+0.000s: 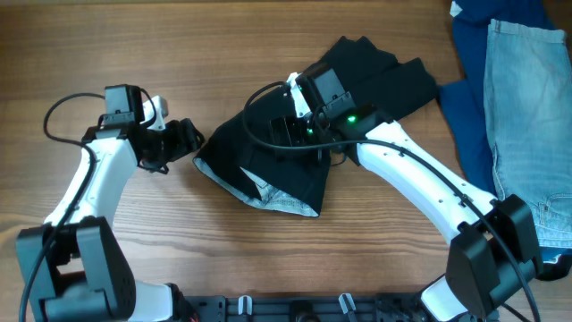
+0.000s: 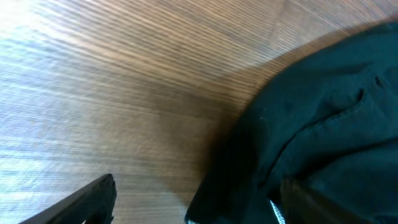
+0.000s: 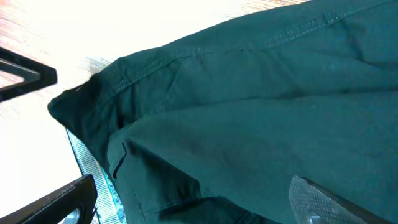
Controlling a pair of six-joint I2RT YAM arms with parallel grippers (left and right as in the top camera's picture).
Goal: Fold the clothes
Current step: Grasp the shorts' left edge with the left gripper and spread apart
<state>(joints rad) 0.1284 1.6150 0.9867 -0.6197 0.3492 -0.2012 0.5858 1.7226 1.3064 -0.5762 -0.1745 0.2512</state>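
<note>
matt black cloth clothes (image 1: 368, 75), grained wooden table (image 1: 223, 54)

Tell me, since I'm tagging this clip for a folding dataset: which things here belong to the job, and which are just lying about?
Part of the job:
- black shorts
- left gripper, at their edge
- right gripper, above them

Just lying about:
- light-blue jeans, at the right side of the overhead view
- dark blue cloth, beside them

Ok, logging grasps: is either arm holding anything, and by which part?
Nothing is held. The left jaws stand open at the black shorts' edge; the right jaws stand open over them.
</note>
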